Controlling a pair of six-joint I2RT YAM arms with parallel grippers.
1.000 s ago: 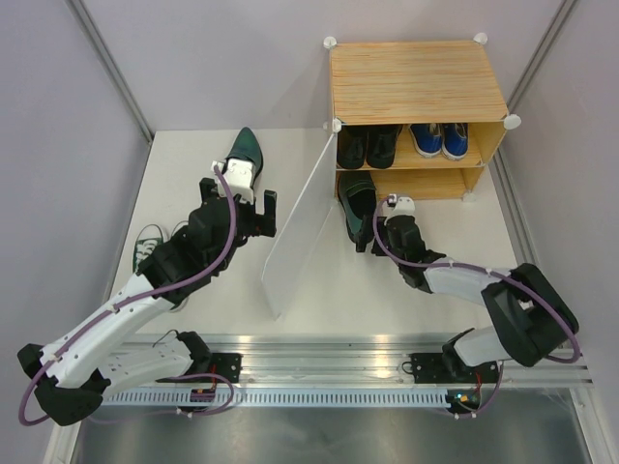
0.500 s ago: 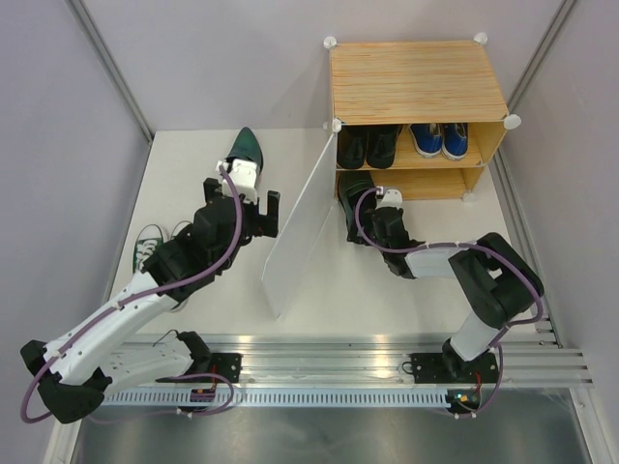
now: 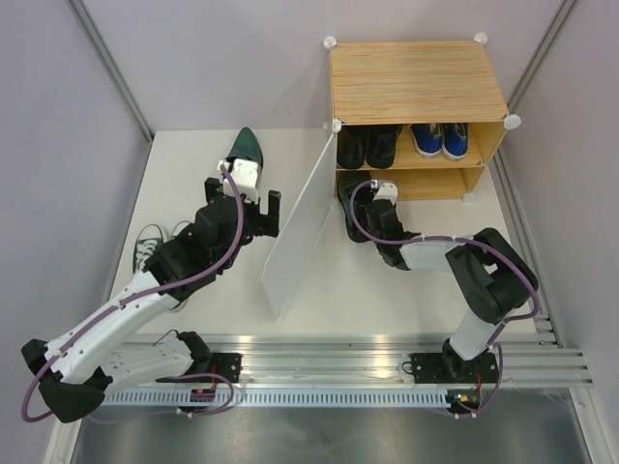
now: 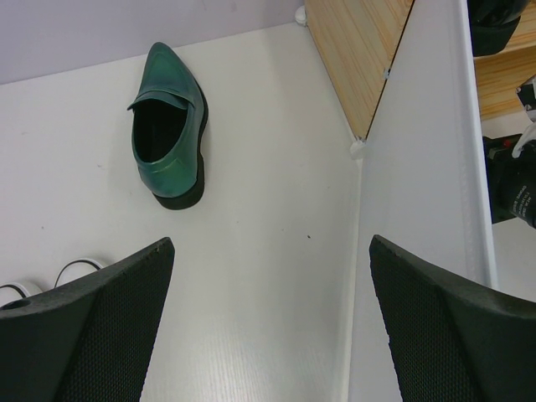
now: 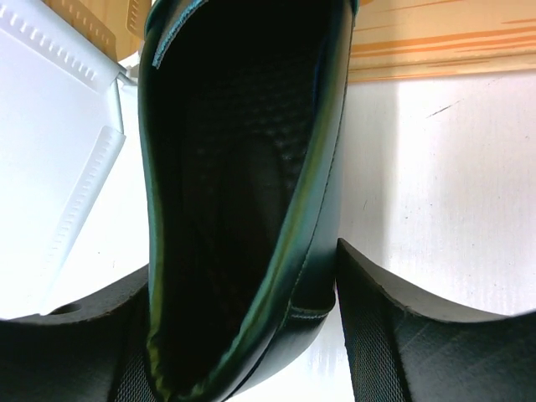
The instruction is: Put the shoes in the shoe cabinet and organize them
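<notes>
We judge the step in hand to be sliding one dark green shoe (image 5: 243,126) into the lower shelf (image 3: 426,184) of the shoe cabinet (image 3: 416,82). The shoe lies on the worktop (image 4: 268,167) with its toe at the shelf mouth, just beside the open door panel (image 3: 295,232). The right tool (image 5: 243,268) straddles its heel, fingers (image 5: 402,335) against both flanks, so it holds the shoe. To do this well we would keep the sole flat, push straight along the shoe's length, and hug the shelf's left side so its mate (image 4: 167,75) can fit alongside; a skewed push could catch the door. That mate lies well apart, on the far side of the door, ahead of the left tool (image 4: 270,243), which hangs wide with nothing in it
</notes>
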